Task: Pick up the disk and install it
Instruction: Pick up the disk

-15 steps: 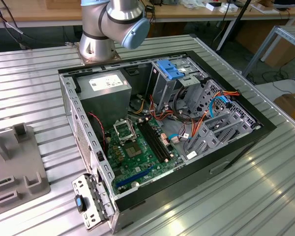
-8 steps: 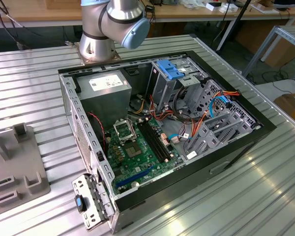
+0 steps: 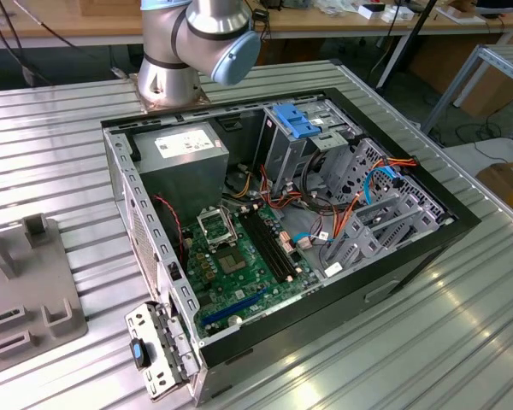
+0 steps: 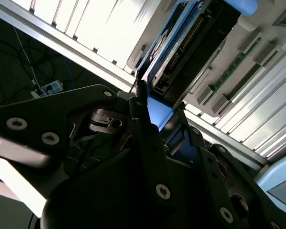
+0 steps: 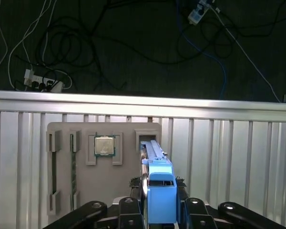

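Blue plastic rails of the disk [image 5: 158, 174] sit pinched between the two sides of the gripper [image 4: 159, 109] in both wrist views. The drive stands on edge, its far end at a slot in the grey tray [image 5: 128, 167]. Drawing it straight along that slot, with the grip square, should keep the rails from binding. A chip [image 5: 105, 145] lies just beside, and the slatted table [image 5: 229, 152] lies beyond.

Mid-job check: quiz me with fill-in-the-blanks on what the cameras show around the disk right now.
1. The disk's carrier is coloured ____.
2. The gripper is shut on the ____.
3. On the grey tray, a square ____ sits in a pocket apart from the disk.
4. In the exterior view, the computer case's top side is ____, exposing its boards.
Missing: blue; disk; chip; open.
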`<state>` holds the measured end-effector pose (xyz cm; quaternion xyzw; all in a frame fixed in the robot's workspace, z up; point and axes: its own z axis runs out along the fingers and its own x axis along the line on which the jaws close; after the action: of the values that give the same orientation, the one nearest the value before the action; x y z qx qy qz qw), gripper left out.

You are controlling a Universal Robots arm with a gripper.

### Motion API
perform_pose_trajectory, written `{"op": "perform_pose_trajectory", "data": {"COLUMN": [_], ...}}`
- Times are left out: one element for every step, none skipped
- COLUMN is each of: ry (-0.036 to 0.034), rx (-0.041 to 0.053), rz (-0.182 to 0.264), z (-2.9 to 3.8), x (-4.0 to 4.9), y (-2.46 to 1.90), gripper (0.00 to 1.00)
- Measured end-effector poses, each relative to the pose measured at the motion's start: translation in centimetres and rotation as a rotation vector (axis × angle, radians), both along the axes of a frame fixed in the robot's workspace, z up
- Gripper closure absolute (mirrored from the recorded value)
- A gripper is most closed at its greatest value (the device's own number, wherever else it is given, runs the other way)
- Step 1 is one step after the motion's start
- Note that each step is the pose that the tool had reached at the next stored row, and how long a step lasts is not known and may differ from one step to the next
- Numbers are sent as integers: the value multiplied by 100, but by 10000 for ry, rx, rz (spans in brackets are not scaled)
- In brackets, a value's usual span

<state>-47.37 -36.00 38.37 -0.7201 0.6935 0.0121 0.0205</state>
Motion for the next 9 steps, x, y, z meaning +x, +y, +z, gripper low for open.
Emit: {"op": "perform_pose_trajectory", "data": {"ry": [0,0,2,0,0,-2,-2,-3,0], "rx": [1,0,-1,0,0,1,1,1,0], "rz": [0,0,0,0,0,0,0,0,0], "z": [86,138,172,204,223,227,227,227,229], "x": [0,0,0,0,0,0,0,0,0], "y": [0,0,0,0,0,0,0,0,0], "gripper": [64,64,64,64,64,64,64,64,64]}}
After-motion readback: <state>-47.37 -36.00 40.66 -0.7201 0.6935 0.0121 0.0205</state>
